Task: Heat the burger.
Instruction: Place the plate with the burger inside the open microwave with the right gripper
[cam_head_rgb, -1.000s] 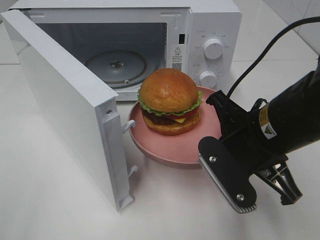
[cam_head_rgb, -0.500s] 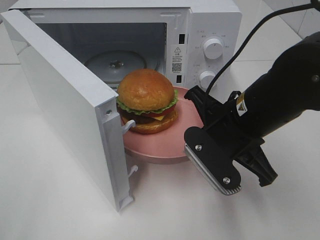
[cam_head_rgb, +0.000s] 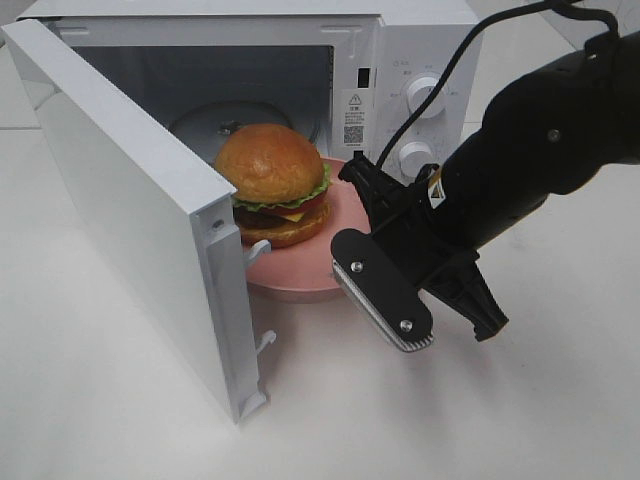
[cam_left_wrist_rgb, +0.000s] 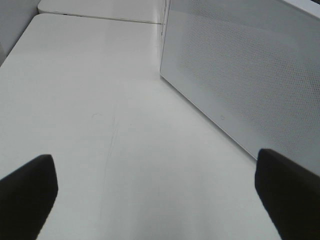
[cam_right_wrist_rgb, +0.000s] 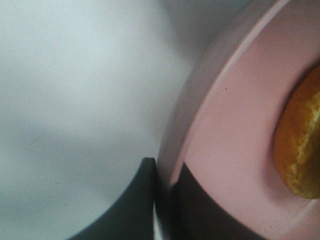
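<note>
The burger (cam_head_rgb: 272, 180), with a glossy golden bun and green and dark layers, sits upright on a pink round plate (cam_head_rgb: 300, 282). My right gripper (cam_head_rgb: 354, 186) is shut on the plate's right rim and holds it at the mouth of the open white microwave (cam_head_rgb: 420, 40), just in front of the glass turntable (cam_head_rgb: 205, 125). The right wrist view shows the gripper (cam_right_wrist_rgb: 165, 185) with the pink rim (cam_right_wrist_rgb: 230, 140) pinched between its dark fingers and the bun's edge (cam_right_wrist_rgb: 300, 145) beyond. My left gripper (cam_left_wrist_rgb: 160, 200) is open and empty over bare table.
The microwave door (cam_head_rgb: 130, 200) stands open to the left, its edge close to the plate's left side. Two control knobs (cam_head_rgb: 427, 97) are on the microwave's right panel. A white perforated microwave panel (cam_left_wrist_rgb: 245, 75) rises beside my left gripper. The white table (cam_head_rgb: 120, 420) surrounds everything.
My right gripper has carried the plate and burger left and back, from in front of the knobs to the microwave opening. The burger has stayed upright on the plate.
</note>
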